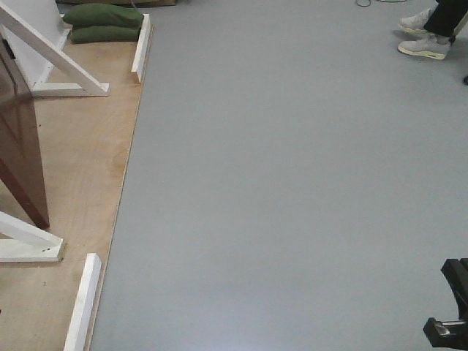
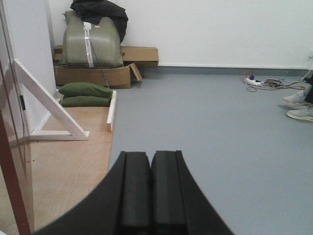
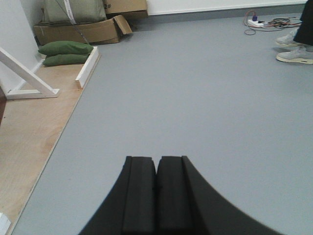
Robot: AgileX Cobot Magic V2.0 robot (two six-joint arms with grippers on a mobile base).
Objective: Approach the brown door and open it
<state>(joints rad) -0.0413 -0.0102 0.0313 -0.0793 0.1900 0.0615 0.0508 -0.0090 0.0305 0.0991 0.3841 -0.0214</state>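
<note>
The dark brown glossy wooden door [image 1: 18, 139] stands at the far left of the room, its leaf running off the left border. It rises from a pale plywood platform [image 1: 84, 168], well apart from both arms. White timber braces [image 1: 58, 51] prop its frame, one far and one near. Low white battens [image 1: 82, 303] lie along the platform's right edge.

At the far end of the platform two olive-green sandbags [image 1: 102, 24] lie stacked, just beside the far batten. Past them, in the left wrist view, a grey-green hard case [image 2: 93, 41] sits on open brown cardboard boxes [image 2: 98, 76] against the white wall. A black garment [image 2: 100, 12] is slung over the top of the case.

To the right spreads the plain grey floor [image 1: 292, 190]. The left gripper [image 2: 150, 166] hangs over the seam where platform meets floor, its black pads pressed flat together. The right gripper [image 3: 156, 171] hangs over the grey floor, its pads likewise closed against each other.

Far off to the right, by the wall, lies a tangle of cables with a white power strip [image 2: 261, 84]. At the far right edge a person's pale trainers [image 1: 424, 45] rest on the floor. A black piece of the robot [image 1: 453, 303] shows in the near right corner of the front view.
</note>
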